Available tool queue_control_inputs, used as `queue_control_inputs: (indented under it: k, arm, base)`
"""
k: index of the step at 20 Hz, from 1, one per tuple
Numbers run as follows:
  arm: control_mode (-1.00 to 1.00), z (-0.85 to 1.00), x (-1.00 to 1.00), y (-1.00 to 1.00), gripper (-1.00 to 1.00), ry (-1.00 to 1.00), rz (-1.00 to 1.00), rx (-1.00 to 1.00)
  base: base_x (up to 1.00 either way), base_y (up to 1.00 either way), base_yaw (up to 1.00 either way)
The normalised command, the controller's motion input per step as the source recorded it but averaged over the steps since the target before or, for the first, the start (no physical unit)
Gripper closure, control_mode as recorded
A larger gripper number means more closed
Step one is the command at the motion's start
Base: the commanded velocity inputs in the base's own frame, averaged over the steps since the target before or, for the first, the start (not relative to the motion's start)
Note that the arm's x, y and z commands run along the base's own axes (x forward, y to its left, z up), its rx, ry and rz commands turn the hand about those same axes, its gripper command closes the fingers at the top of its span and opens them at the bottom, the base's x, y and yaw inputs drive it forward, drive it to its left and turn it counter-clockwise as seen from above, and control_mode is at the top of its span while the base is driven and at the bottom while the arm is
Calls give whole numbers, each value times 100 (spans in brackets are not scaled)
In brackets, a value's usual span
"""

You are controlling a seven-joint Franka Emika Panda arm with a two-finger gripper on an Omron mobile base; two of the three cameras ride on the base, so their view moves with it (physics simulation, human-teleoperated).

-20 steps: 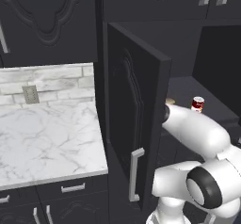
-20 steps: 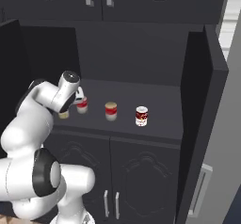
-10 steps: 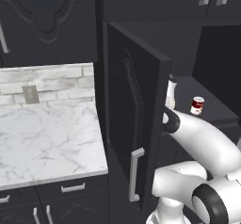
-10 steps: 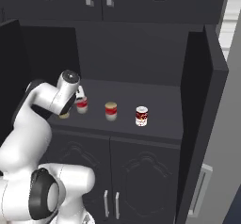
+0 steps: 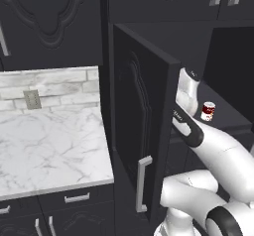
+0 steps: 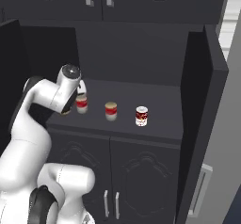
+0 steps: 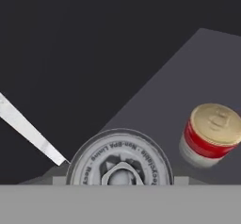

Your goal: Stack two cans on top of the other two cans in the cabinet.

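Three cans stand in a row on the cabinet's dark shelf (image 6: pixel 160 126), and a fourth is in my gripper. The fourth can (image 6: pixel 82 105) sits right under my gripper (image 6: pixel 81 96), whose fingers reach down around its top; the gripper looks shut on this can. In the hand view its silver lid (image 7: pixel 120 164) lies at the bottom centre, directly below the hand. Another can (image 6: pixel 111 111) has a gold top and appears in the hand view as the can to the right (image 7: pixel 209 130). The right can (image 6: pixel 141 116) stands apart, and is also visible in the left base view (image 5: pixel 208 111).
The cabinet's left door (image 5: pixel 144 116) stands open close beside my arm, with a silver bar handle (image 5: pixel 143 183). Its right door (image 6: pixel 202 105) is open too. A marble counter (image 5: pixel 49 141) lies to the left. Low doors (image 6: pixel 136 176) sit under the shelf.
My elbow and forearm have swung lower and forward while the hand stays over the fourth can. The can in my gripper has been lifted a little; the other cans have not visibly moved.
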Motion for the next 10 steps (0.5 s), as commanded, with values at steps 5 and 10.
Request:
queue_control_inputs:
  k: [5,10]
  arm:
    - [-100,40,-17,-22,100,-5,0,0]
    - [-100,32,-3,-11,100,-14,0,0]
  base:
    - [0,0,0]
    - [0,0,0]
